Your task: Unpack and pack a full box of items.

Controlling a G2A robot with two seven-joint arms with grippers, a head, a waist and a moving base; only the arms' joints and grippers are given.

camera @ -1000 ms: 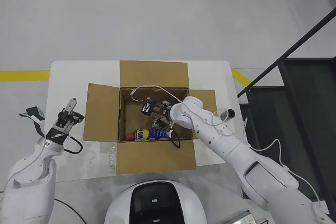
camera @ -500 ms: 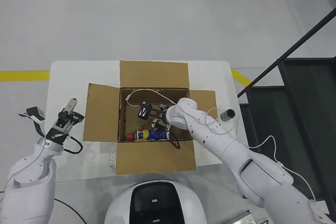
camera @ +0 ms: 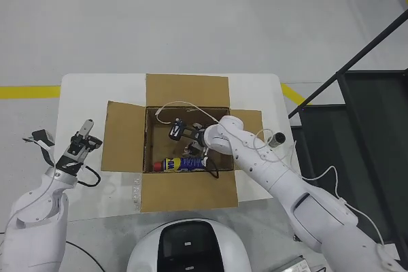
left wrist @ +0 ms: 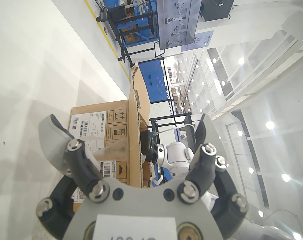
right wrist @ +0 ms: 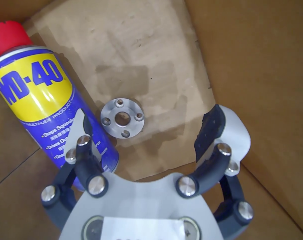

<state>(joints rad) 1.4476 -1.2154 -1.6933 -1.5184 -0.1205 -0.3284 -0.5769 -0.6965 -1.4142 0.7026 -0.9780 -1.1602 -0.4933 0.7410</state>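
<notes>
- While inside the cardboard box [camera: 122,136], the right hand [right wrist: 146,114] is spread wide, grasping nothing; a round metal flange [right wrist: 122,118] lies on the box floor.
- Spray can [right wrist: 36,88] lies beside the flange: red cap, blue-and-yellow label.
- Left hand [left wrist: 127,123], released and empty, hovers beside the box, whose side bears barcode stickers [left wrist: 81,126].

The right gripper [right wrist: 146,113] points down, fingers spread; the left gripper [left wrist: 126,119] angles upward, fingers also spread.
</notes>
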